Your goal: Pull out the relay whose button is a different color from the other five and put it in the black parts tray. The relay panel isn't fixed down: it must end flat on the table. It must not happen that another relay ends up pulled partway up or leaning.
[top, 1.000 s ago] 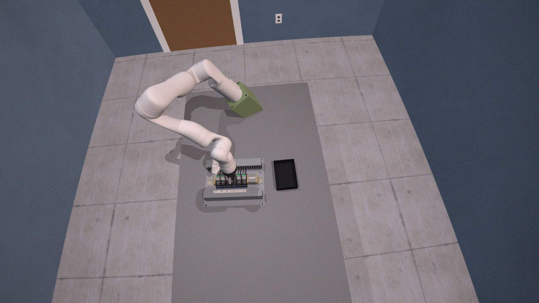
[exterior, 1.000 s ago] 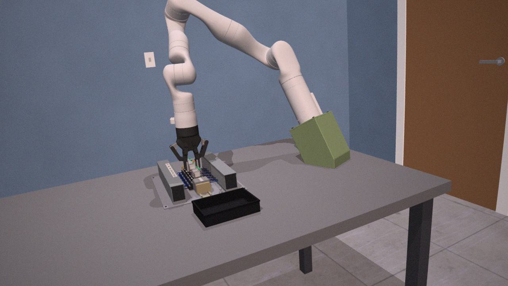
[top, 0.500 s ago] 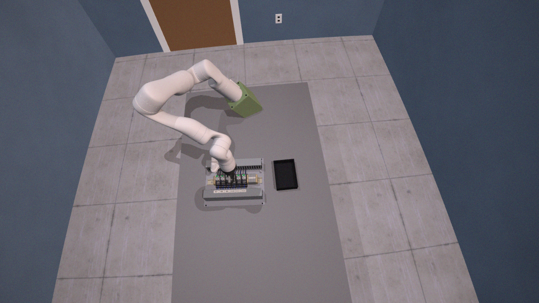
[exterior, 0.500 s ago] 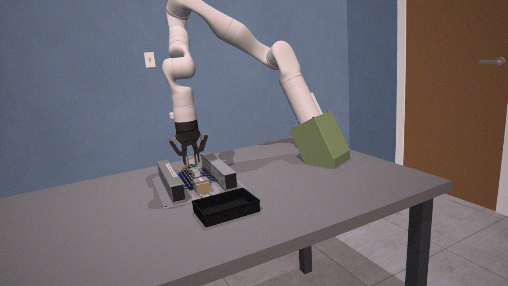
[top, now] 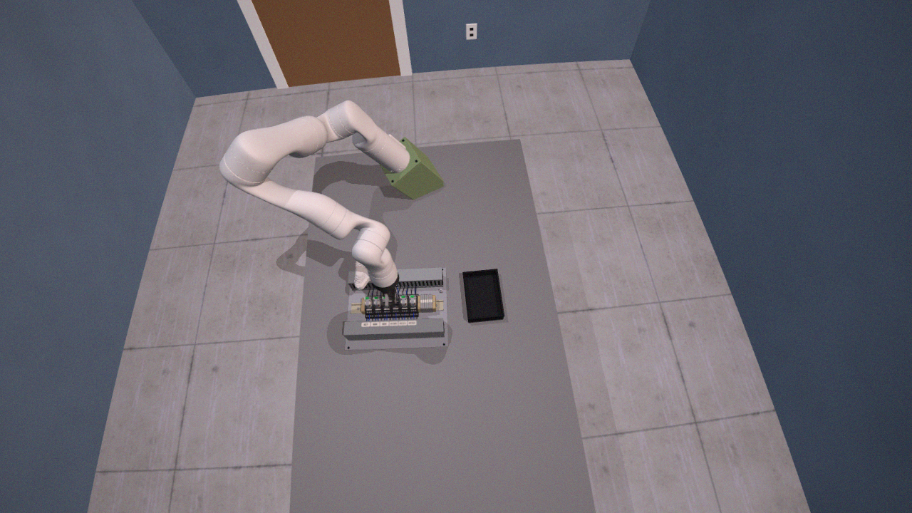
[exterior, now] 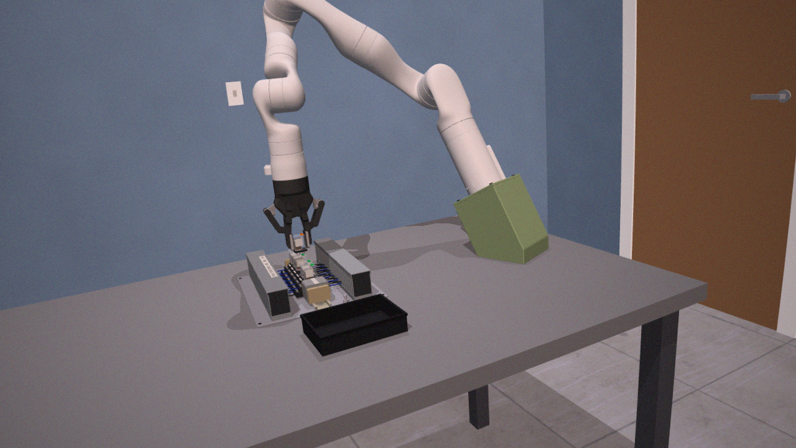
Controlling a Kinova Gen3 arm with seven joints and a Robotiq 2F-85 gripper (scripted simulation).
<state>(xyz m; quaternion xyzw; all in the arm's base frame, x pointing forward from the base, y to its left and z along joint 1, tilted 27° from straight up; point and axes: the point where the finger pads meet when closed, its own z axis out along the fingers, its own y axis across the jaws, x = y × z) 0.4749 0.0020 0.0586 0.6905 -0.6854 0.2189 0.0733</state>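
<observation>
The relay panel [top: 395,308] sits on the grey table, with a row of relays [top: 390,305] between two grey wire ducts. The relays I can see in the row have green buttons. My gripper [exterior: 298,240] points straight down over the middle of the row. It is shut on a pale relay with an orange button [exterior: 300,239], held just above the other relays [exterior: 305,267]. In the top view my wrist hides the held relay and the gripper [top: 387,294]. The black parts tray [top: 482,294] lies right of the panel and is empty. It also shows in the side view [exterior: 354,323].
The arm's green base block [top: 415,169] stands at the far end of the table. A dark shadow runs along the panel's left and near edges [top: 382,348]; I cannot tell whether the panel lies fully flat. The tray stands clear of the panel's edge.
</observation>
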